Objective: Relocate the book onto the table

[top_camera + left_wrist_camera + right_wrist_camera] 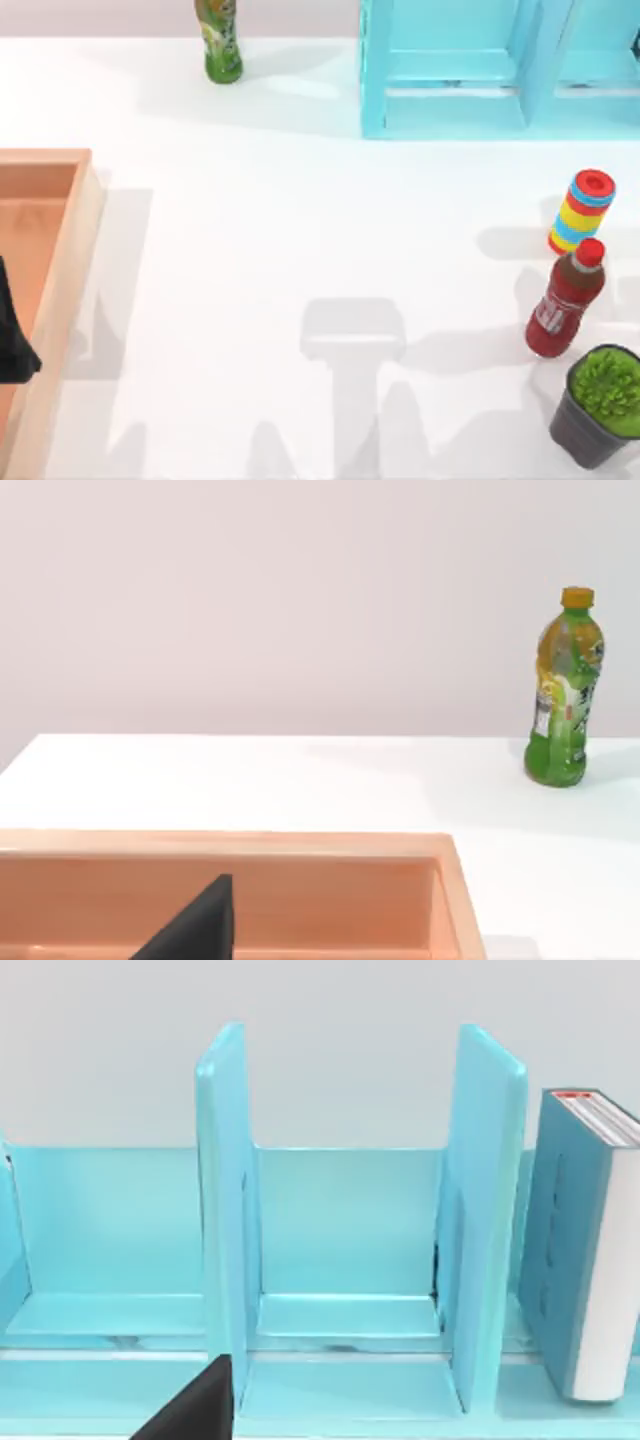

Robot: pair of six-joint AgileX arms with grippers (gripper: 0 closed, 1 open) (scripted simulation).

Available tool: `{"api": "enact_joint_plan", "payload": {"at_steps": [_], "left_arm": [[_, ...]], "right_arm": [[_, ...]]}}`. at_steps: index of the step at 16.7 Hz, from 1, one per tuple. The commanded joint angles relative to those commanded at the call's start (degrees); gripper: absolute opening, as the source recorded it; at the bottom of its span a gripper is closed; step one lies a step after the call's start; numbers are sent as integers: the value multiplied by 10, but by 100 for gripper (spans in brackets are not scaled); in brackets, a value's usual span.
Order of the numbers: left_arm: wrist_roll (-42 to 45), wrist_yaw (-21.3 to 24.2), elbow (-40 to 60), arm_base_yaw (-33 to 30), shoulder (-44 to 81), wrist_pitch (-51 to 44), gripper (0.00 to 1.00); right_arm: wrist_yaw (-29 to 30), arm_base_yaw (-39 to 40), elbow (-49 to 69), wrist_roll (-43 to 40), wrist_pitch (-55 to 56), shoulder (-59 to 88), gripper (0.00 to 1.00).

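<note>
A plain white surface point(260, 260) is filling most of the top view, with a turquoise shelf unit point(450, 75) standing along its far edge toward the right, a green bottle point(220, 42) standing far left of it, and an orange-brown wooden tray point(45, 270) lying at the left edge. At the right, a striped stack of rings point(580, 212), a red bottle point(565, 300) and a potted plant point(600, 405) are crowding together near the edge, leaving the middle free, which looks like the likely landing spot for the book. A dark part of the left arm point(12, 335) is hanging over the tray, seemingly parked. In the left wrist view, the camera is looking across the tray's rim toward the green bottle; a dark tip of the left claw point(195, 925) is showing, and whether it is released or clenched cannot be told. In the right wrist view, the book point(580, 1250) is standing upright in the shelf's compartment beside a divider, spine outward, so it is probably the right arm's job. A dark tip of the right claw point(195, 1405) is facing the shelf; its state cannot be told either.
</note>
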Motion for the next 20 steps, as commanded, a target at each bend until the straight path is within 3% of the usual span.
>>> {"api": "enact_joint_plan", "payload": {"at_steps": [13, 20], "left_arm": [[0, 0, 0, 0, 0, 0, 100], [0, 0, 0, 0, 0, 0, 100]], "right_arm": [[-110, -124, 281, 5, 438, 716, 100], [-149, -176, 379, 6, 599, 980, 100]]}}
